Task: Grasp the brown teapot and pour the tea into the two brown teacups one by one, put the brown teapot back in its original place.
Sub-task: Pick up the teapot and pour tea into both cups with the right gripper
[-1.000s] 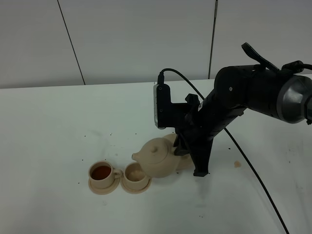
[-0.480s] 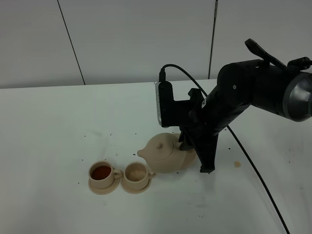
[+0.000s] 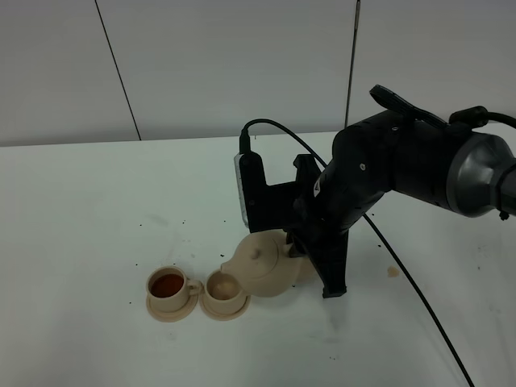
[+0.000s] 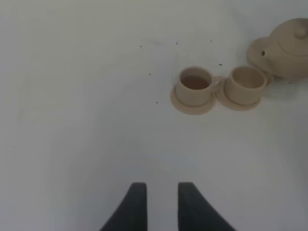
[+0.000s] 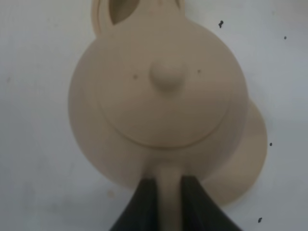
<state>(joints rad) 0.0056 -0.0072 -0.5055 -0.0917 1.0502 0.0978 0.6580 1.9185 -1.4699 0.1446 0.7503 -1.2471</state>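
Note:
The brown teapot (image 3: 262, 270) hangs tilted, its spout (image 3: 226, 271) just above the right teacup (image 3: 223, 289). My right gripper (image 3: 297, 247) is shut on the teapot's loop handle (image 5: 167, 192); the wrist view looks down on the lid (image 5: 166, 74). The left teacup (image 3: 168, 286) holds dark tea; the right cup's inside looks pale. Both stand on small saucers. The wide saucer (image 5: 251, 153) lies partly under the teapot. In the left wrist view, my left gripper (image 4: 161, 204) is empty with a narrow gap, well back from the cups (image 4: 195, 84) (image 4: 247, 81) and teapot (image 4: 286, 48).
A white table (image 3: 97, 210) with scattered dark specks and a small brown stain (image 3: 393, 272) right of the arm. The right arm's black cable (image 3: 419, 298) trails across the table toward the front right. A grey panelled wall (image 3: 226, 64) stands behind.
The teapot swung right and levelled half a second ago, then came back left and lower, with its spout now tipped over the right teacup. The cups have not moved.

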